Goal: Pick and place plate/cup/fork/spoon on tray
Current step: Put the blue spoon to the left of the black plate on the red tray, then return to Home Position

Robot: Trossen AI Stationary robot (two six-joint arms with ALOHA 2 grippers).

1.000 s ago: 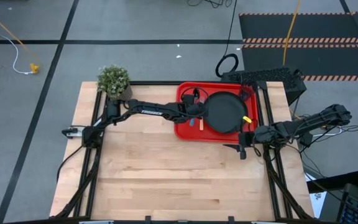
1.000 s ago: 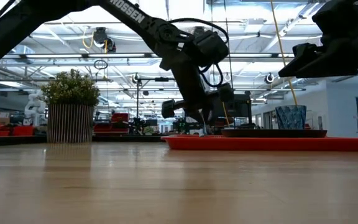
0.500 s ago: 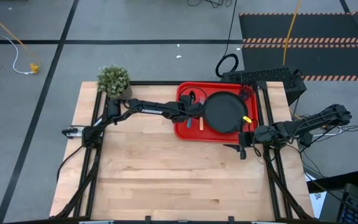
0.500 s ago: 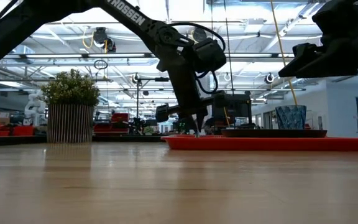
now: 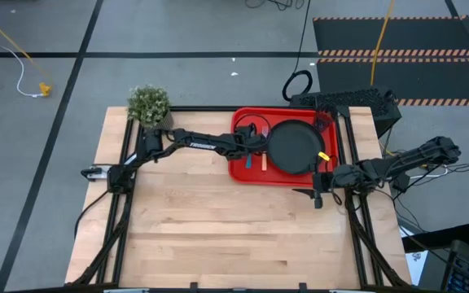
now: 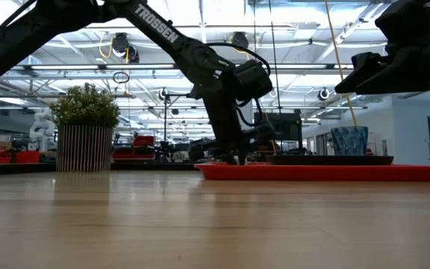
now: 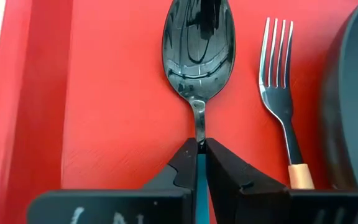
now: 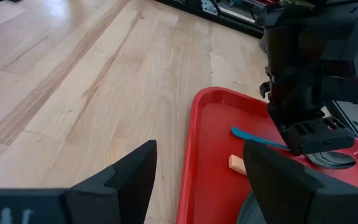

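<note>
The red tray [image 5: 241, 172] lies at the table's far right. On it are the black plate [image 5: 293, 147], the fork [image 7: 278, 93] with its orange handle [image 5: 264, 163], and a small cup [image 6: 348, 140] beyond the plate. My left gripper [image 5: 249, 150] is low over the tray's left part, shut on the spoon [image 7: 197, 50]. The spoon lies beside the fork, its bowl toward the tray's far edge. My right gripper [image 5: 316, 195] is open and empty, off the tray's near right corner and above the table. My left gripper pinches the spoon's thin light-blue handle [image 7: 201, 165] between its two fingers, just behind the metal neck. The fingers come from above, pointing down. The handle's free end [image 8: 244, 134] sticks out toward the table's near edge. The bowl [image 7: 197, 56] is down at the tray's floor.
A potted green plant [image 5: 150, 106] stands at the table's far left corner. A small yellow tag is on my right gripper's cable, above the plate's right rim. Bare wood [image 5: 218, 236] spreads over the near half of the table.
My left gripper has gone down toward the tray's floor with the spoon and a little toward the table's left edge, staying shut on the handle.
</note>
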